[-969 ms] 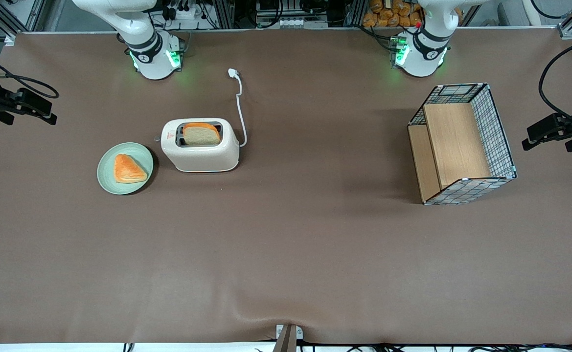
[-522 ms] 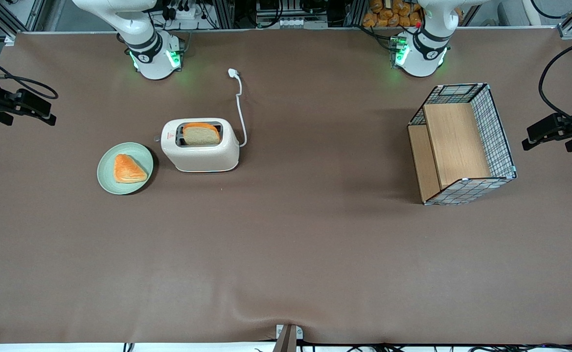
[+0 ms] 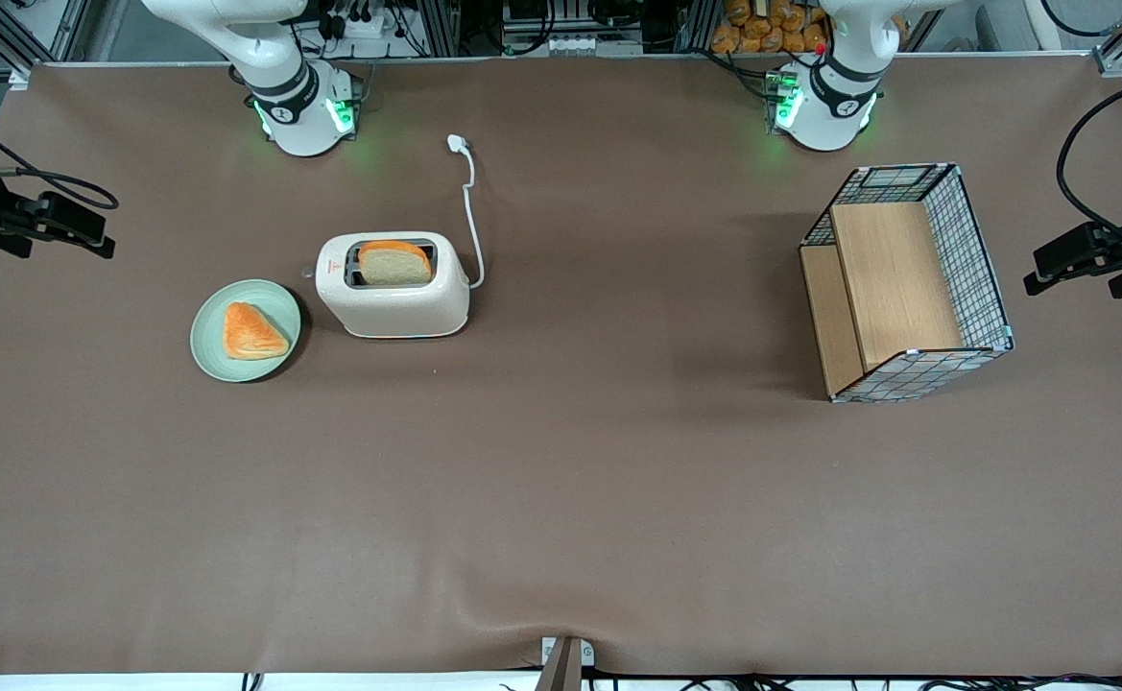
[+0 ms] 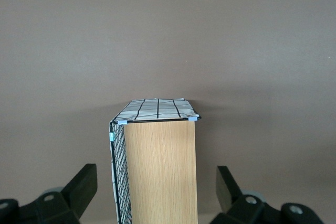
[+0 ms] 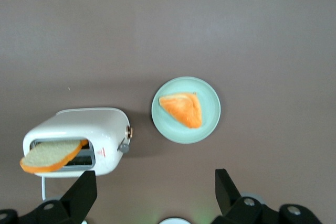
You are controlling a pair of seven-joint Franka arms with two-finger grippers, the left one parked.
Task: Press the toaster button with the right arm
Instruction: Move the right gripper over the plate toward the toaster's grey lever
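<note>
Nearest the front camera: green plate (image 3: 246, 330) with pastry (image 3: 253, 332). Just beside it, slightly farther, toaster (image 3: 393, 285) on brown bench (image 3: 561, 499), bread slice (image 3: 394, 263) in slot, cord (image 3: 471, 211) running away toward the arm bases. Button (image 5: 124, 147) juts from the short end facing the plate. Claw (image 5: 157, 203) hangs high above, wide open, empty. Toaster's long axis runs sideways along the bench; button sits below and off to one side of the claw, so next move likely descends toward that end.

The gripper (image 3: 52, 223) hangs toward the working arm's end, plate (image 3: 210, 345) just beside toaster (image 3: 393, 299).
</note>
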